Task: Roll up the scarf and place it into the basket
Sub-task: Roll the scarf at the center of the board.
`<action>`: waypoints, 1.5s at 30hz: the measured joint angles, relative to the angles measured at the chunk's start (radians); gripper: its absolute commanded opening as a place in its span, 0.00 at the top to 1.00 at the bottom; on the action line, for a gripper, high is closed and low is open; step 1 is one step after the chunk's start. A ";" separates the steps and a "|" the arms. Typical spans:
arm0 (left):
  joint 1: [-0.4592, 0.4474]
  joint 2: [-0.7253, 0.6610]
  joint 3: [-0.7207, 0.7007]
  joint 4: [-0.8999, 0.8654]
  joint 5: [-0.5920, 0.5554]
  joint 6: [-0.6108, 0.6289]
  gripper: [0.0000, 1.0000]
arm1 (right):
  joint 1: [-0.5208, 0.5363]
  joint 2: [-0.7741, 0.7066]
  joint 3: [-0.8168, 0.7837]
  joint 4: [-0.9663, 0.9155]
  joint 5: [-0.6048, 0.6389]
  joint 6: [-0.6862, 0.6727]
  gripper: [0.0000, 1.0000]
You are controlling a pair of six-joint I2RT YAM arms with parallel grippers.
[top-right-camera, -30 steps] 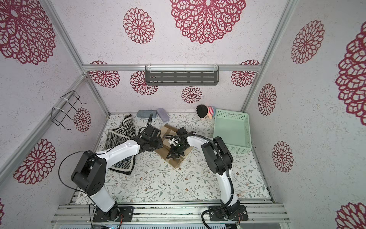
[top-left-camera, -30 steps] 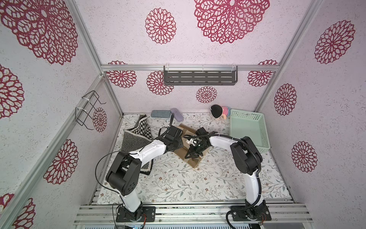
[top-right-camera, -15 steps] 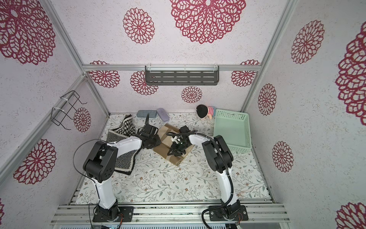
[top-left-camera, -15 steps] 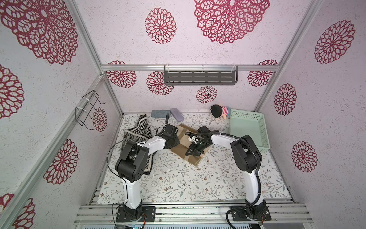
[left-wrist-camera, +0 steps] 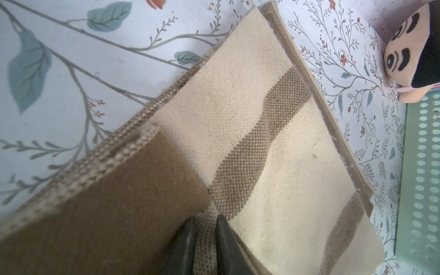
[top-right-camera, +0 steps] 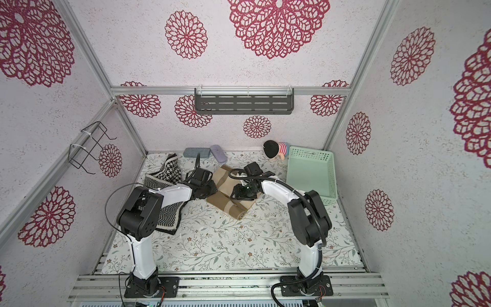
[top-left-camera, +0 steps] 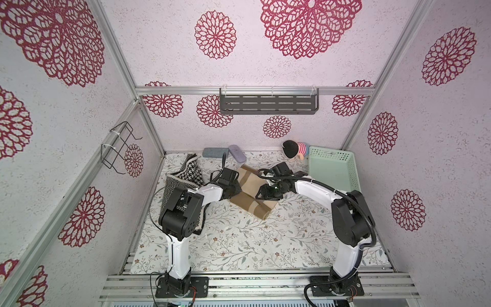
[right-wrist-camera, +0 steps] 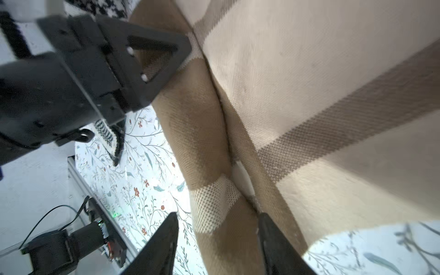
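Floral table cover (top-left-camera: 239,239) is lying under both tools. Basket (top-left-camera: 330,172) is sitting near the right gripper (top-left-camera: 265,194), on the side facing away from the left gripper (top-left-camera: 237,190), not touching either. Scarf (top-left-camera: 251,180), tan with pale stripes, is lying partly rolled on the cover, directly between and under both grippers, outside the basket. Black-and-white patterned cloth (top-left-camera: 186,175) is lying behind the left gripper, running under that arm. Plush doll (top-left-camera: 293,149) is sitting beyond the right gripper, against the basket's far corner. Grey case (top-left-camera: 214,152) and lilac case (top-left-camera: 237,153) are lying beyond the left gripper by the back wall. Left wrist view: left fingers (left-wrist-camera: 188,240) are standing nearly together, clenching a woven fold of the scarf between them. Right wrist view: right fingers (right-wrist-camera: 164,240) are standing wide apart, released, straddling the rolled part of the scarf; can't tell whether either pad is touching the fabric.
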 measured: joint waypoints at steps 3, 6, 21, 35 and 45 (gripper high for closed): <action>0.000 0.000 -0.003 0.006 0.002 -0.003 0.80 | 0.080 -0.045 -0.004 0.010 0.154 -0.018 0.48; 0.000 0.000 -0.005 0.009 0.003 -0.007 0.80 | 0.208 -0.042 0.010 0.006 0.291 -0.050 0.50; 0.000 0.000 0.004 0.000 0.014 0.004 0.71 | 0.294 0.146 0.063 -0.013 0.556 -0.158 0.38; 0.014 0.040 0.143 -0.134 0.019 0.039 0.70 | 0.270 0.146 -0.033 0.125 0.583 -0.350 0.22; 0.040 0.066 0.172 -0.162 0.046 0.051 0.63 | 0.270 0.212 0.018 0.127 0.726 -0.408 0.79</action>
